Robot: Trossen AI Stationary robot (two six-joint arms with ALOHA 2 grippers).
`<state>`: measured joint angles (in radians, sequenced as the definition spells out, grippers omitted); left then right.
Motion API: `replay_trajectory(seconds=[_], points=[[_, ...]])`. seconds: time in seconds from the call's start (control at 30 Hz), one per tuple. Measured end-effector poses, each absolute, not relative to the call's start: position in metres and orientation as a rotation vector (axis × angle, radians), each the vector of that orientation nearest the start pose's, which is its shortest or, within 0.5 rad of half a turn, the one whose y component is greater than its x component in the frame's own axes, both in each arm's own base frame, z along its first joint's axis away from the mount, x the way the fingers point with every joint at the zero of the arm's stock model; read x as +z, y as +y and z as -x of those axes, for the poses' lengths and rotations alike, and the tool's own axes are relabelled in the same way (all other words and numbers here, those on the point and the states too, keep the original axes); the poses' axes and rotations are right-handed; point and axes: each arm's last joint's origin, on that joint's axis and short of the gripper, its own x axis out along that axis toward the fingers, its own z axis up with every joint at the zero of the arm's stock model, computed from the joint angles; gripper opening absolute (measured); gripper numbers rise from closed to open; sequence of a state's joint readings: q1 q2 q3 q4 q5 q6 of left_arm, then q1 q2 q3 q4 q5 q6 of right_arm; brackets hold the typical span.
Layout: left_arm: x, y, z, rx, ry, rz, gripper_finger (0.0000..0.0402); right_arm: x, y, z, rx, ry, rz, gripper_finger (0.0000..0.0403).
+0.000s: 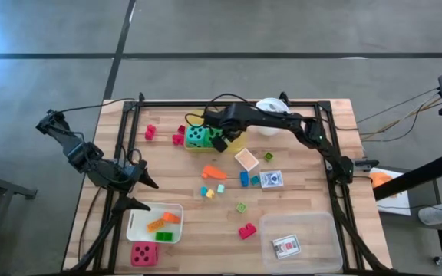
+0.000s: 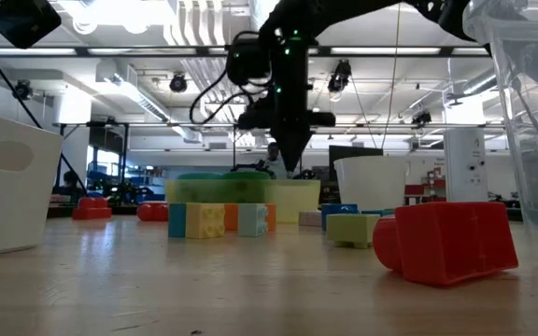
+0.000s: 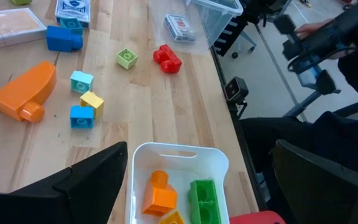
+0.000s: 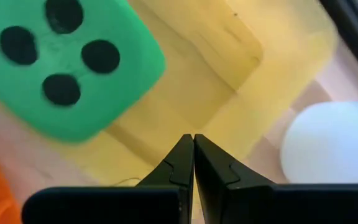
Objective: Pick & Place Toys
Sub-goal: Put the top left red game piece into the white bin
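A green black-dotted die (image 1: pixel 198 136) (image 4: pixel 67 62) lies in the yellow tray (image 1: pixel 232 142) (image 2: pixel 292 196) at the table's far middle. My right gripper (image 1: pixel 222 142) (image 4: pixel 193 142) hangs shut over that tray beside the die, fingers pointing steeply down, holding nothing; in the low view its tip (image 2: pixel 292 166) stands above the tray's rim. My left gripper (image 1: pixel 146 180) (image 3: pixel 197 163) waits open at the table's left, above the white tray (image 1: pixel 138 218) (image 3: pixel 179 152) that holds orange and green blocks. Loose blocks (image 1: pixel 213 172) and a card (image 1: pixel 272 179) lie mid-table.
A round white cup (image 1: pixel 268 107) (image 4: pixel 331 146) stands just right of the yellow tray. A clear tray (image 1: pixel 324 230) with a card is at the near right. A red die (image 1: pixel 144 253) sits at the near left, a red block (image 1: pixel 246 230) near the clear tray.
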<state>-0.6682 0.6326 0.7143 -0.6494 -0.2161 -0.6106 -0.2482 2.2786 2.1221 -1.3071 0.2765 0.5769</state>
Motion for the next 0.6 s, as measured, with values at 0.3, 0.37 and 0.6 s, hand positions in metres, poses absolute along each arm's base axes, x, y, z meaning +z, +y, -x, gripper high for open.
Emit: replay_trajectory(seconds=[0.3, 0.37, 0.6], points=[[0.287, -0.074, -0.104, -0.263, 0.632, 0.339, 0.0386, 0.268, -0.087, -0.419, -0.848, 1.321, -0.438, 0.0008], [0.287, -0.074, -0.104, -0.263, 0.632, 0.339, 0.0386, 0.274, -0.079, -0.414, -0.856, 1.335, -0.466, 0.0008], [0.288, -0.074, -0.104, -0.257, 0.616, 0.324, 0.0386, 0.272, -0.053, -0.408, -0.756, 1.477, -0.578, 0.0008]])
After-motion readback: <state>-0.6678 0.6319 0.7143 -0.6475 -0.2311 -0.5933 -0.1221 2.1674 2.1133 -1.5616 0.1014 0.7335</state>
